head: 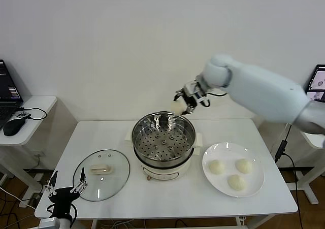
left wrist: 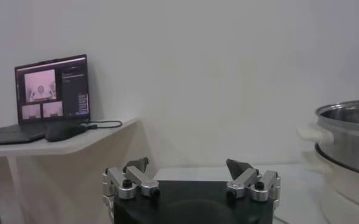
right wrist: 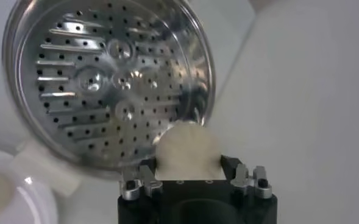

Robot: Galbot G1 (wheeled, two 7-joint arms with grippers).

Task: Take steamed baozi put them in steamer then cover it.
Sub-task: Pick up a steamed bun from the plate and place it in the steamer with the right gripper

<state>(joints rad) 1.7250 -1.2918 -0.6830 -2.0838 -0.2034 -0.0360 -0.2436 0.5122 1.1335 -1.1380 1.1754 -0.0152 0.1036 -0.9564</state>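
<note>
My right gripper [head: 184,101]: pinching one steamed baozi [right wrist: 187,149], above the far rim of the empty steamer [head: 163,137]. Plate [head: 256,181]: three buns, right of the steamer. Glass cover [head: 101,174]: flat on the table, left. My left gripper [left wrist: 190,178]: spread, idle near the table's front-left corner.

Cover [head: 101,175] left of steamer [head: 163,137], plate [head: 256,164] right.
</note>
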